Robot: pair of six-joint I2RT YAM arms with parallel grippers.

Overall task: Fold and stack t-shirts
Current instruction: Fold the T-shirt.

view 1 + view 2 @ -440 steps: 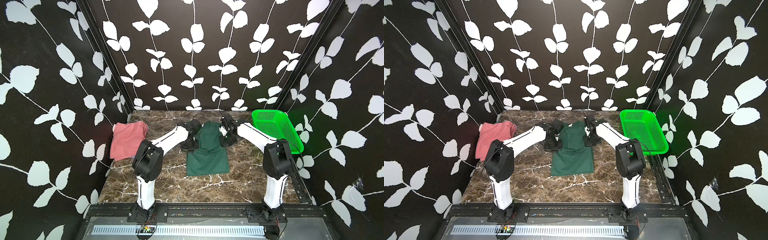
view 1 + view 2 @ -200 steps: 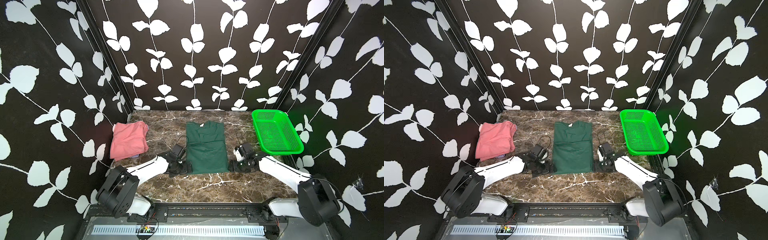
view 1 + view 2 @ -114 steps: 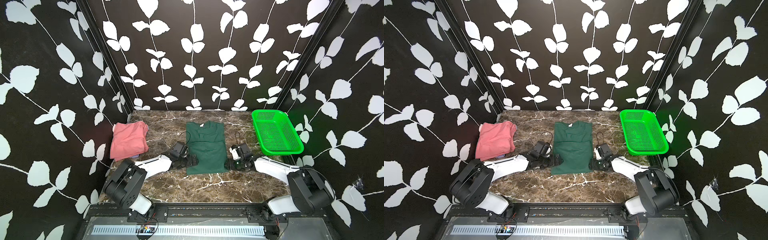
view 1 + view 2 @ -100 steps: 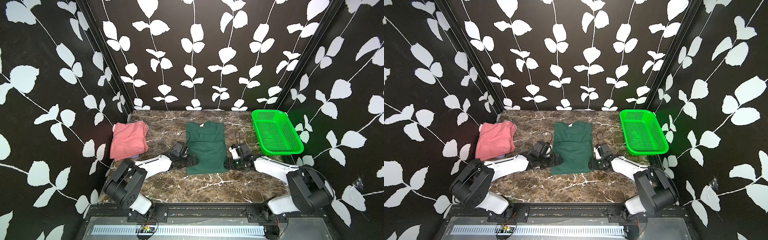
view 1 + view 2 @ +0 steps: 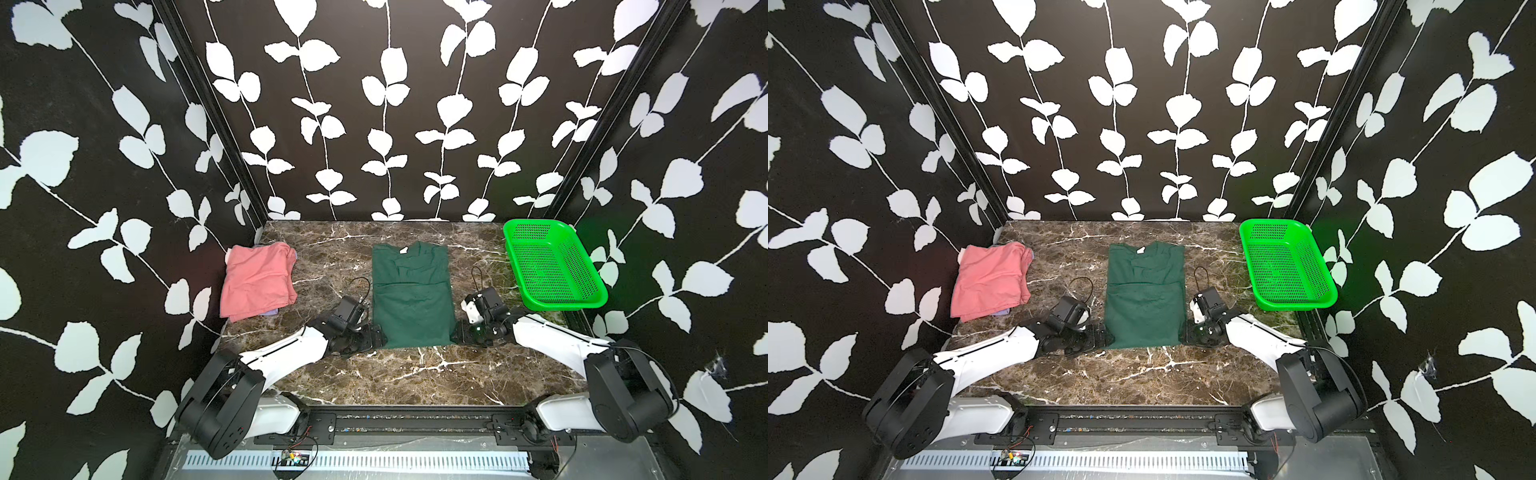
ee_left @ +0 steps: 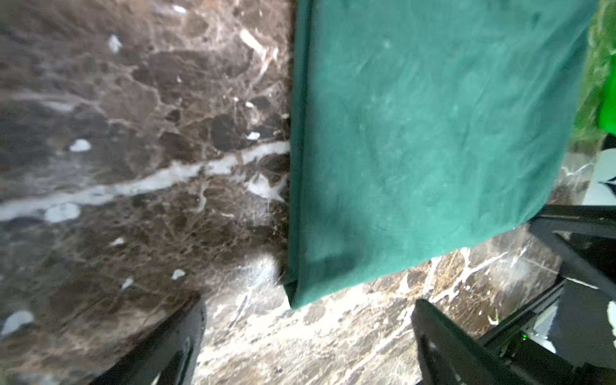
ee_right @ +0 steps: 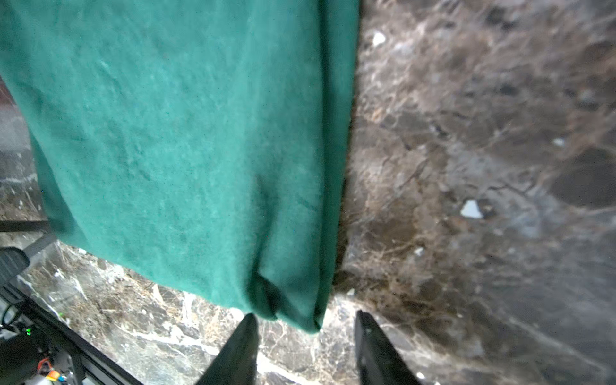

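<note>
Dark green t-shirt [image 5: 411, 295] is the one in hand, and its two near hem corners are where the arms are. The left gripper [image 6: 308, 300] stands wide open, low over the marble table [image 5: 415, 374], with the shirt's corner just ahead of its gap and nothing pinched. The right gripper [image 7: 305, 315] has its jaws partly apart, narrower than the left's. The tip of the other hem corner reaches between the fingertips, but the cloth looks loose there — not yet gripped.

Outward from there, the green shirt lies flat in the middle of the table as a long narrow rectangle. Its sleeves are turned in and its collar is at the far end, so the lengthwise folds look done. What seems left for it is lifting the hem over toward the collar, perhaps twice, then carrying the bundle to the pile.

That pile is at the left side of the table: the salmon-pink t-shirt [image 5: 257, 280] lies folded on top of a lavender t-shirt [image 5: 272, 311] that only peeks out at its near edge. At the right, the green basket [image 5: 565, 302] shows no cloth inside — by that, this is likely the last shirt to be folded.
</note>
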